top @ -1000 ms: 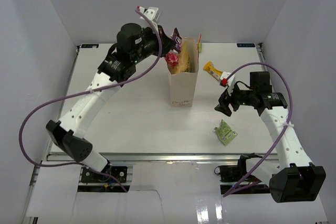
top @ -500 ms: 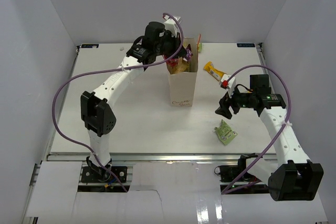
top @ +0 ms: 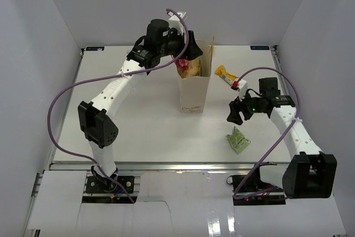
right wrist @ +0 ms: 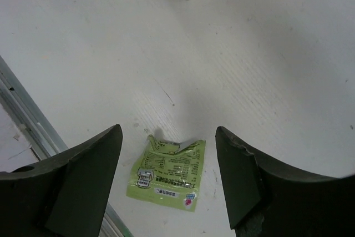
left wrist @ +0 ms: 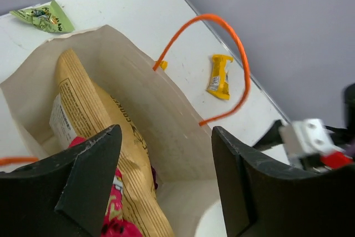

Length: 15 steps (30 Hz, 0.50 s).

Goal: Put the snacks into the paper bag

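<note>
The paper bag (top: 194, 91) stands upright mid-table with orange loop handles (left wrist: 236, 48). Inside it lean the tan-gold chip bag (left wrist: 102, 129), a red packet (left wrist: 119, 215) and a sliver of dark purple packet (left wrist: 151, 179). My left gripper (top: 187, 54) hangs open just over the bag's mouth, holding nothing. A green packet (right wrist: 166, 176) lies flat on the table near the front right. My right gripper (right wrist: 167, 132) hovers open above it without touching it. On the table right of the bag lies a yellow packet (top: 224, 72), and another green packet (left wrist: 43, 17) lies behind the bag.
The right arm's wrist (left wrist: 313, 140) sits close to the bag's right side. The table's front metal rail (right wrist: 33, 129) runs just beside the green packet. White walls enclose the table on three sides.
My left gripper carried the dark purple packet over the bag, opened and let it drop inside. The right gripper shifted slightly towards the green packet, staying open.
</note>
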Motion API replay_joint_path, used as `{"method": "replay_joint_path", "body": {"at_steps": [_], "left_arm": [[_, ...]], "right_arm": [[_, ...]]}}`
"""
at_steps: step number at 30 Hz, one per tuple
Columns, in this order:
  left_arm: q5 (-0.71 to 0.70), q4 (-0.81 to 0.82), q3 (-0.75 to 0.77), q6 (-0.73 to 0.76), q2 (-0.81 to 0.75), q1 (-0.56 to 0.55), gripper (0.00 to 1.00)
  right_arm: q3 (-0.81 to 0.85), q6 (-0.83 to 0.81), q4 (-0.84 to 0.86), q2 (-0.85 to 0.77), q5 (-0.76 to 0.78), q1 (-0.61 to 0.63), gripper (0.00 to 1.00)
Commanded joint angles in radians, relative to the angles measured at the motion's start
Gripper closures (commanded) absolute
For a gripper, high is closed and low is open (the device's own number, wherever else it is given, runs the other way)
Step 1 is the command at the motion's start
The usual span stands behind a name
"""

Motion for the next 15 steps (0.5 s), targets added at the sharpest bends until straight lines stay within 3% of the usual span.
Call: {"method": "replay_joint_path", "body": {"at_steps": [1, 6, 7, 15], "left_arm": [[0.005, 0.015, -0.067, -0.010, -0.183, 0.003, 0.24], [-0.010, 0.066, -0.337, -0.012, -0.451, 0.005, 0.23], [-0.018, 0.078, -0.449, -0.022, -0.494, 0.003, 0.23], [-0.041, 0.297, -1.049, -0.282, -0.968, 0.002, 0.22]], "right_arm": [[-0.019, 0.101, 0.022, 0.069, 0.141, 0.005, 0.26], [-0.053, 0.160, 0.047, 0.111, 0.318, 0.038, 0.29], [-0.059, 0.159, 0.041, 0.115, 0.344, 0.043, 0.30], [-0.050, 0.173, -0.019, 0.189, 0.483, 0.112, 0.33]]}}
